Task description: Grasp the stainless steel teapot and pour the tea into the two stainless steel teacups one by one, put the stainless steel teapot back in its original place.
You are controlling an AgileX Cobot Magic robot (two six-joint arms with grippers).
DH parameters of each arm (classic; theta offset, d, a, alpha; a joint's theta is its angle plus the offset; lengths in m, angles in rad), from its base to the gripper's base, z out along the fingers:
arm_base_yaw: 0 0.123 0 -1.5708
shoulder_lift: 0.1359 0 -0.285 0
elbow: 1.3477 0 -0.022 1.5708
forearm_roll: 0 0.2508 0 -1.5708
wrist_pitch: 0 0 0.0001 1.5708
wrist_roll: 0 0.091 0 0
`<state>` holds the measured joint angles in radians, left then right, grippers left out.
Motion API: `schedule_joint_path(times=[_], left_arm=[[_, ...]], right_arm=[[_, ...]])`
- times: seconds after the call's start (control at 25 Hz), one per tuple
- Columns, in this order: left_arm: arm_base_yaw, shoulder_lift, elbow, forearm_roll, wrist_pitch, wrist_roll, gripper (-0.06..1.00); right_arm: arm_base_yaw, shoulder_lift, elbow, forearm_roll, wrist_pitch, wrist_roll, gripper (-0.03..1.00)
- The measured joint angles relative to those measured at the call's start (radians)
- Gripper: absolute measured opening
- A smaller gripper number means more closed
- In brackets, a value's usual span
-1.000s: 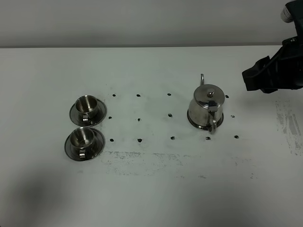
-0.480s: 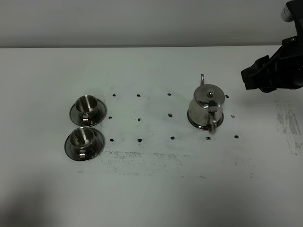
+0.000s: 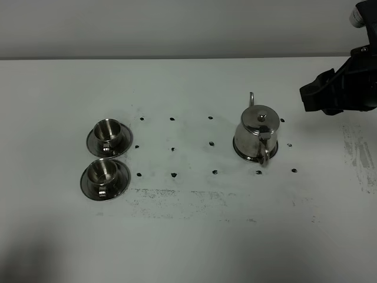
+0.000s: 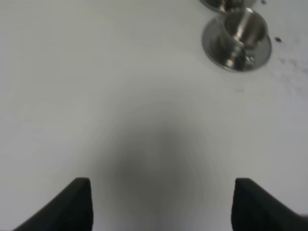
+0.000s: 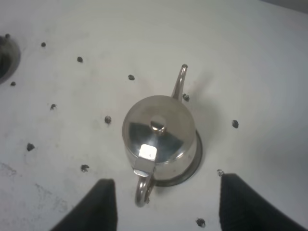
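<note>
The stainless steel teapot (image 3: 256, 134) stands upright on its round steel coaster (image 3: 240, 153) right of the table's middle, spout to the back, loop handle to the front. It also shows in the right wrist view (image 5: 159, 134), on the coaster (image 5: 195, 159). Two steel teacups on saucers stand at the left, the far one (image 3: 108, 134) and the near one (image 3: 103, 175). One cup (image 4: 238, 36) shows in the left wrist view. My right gripper (image 5: 166, 204) is open, above and apart from the teapot. My left gripper (image 4: 161, 204) is open over bare table.
The white table (image 3: 188, 236) carries a grid of small dark dots (image 3: 173, 148) between cups and teapot and grey scuff marks (image 3: 194, 200) toward the front. The right arm's dark body (image 3: 341, 88) hangs at the far right edge.
The right arm has stayed still. Teapot and cups have not moved.
</note>
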<state>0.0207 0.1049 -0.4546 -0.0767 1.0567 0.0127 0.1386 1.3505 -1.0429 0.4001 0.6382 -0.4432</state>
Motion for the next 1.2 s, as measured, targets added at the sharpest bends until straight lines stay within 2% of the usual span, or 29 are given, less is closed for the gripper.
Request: schedule_joint_path(times=[0.16, 0.8, 0.92, 1.04, 1.2], left_arm=[[0.053, -0.094, 0.000, 0.001, 0.001, 0.000, 0.59], [0.056, -0.111, 0.000, 0.001, 0.002, 0.000, 0.59], [0.056, -0.111, 0.000, 0.001, 0.002, 0.000, 0.59], [0.056, -0.111, 0.000, 0.001, 0.002, 0.000, 0.59], [0.056, -0.111, 0.000, 0.001, 0.002, 0.000, 0.59]], right_arm=[[0.000, 0.000, 0.000, 0.006, -0.014, 0.000, 0.47], [0.002, 0.016, 0.000, 0.045, -0.018, 0.000, 0.47], [0.033, 0.016, 0.000, 0.048, -0.018, 0.006, 0.46], [0.103, 0.016, 0.000, 0.045, -0.021, 0.014, 0.45], [0.175, 0.033, 0.012, -0.020, -0.047, 0.075, 0.42]])
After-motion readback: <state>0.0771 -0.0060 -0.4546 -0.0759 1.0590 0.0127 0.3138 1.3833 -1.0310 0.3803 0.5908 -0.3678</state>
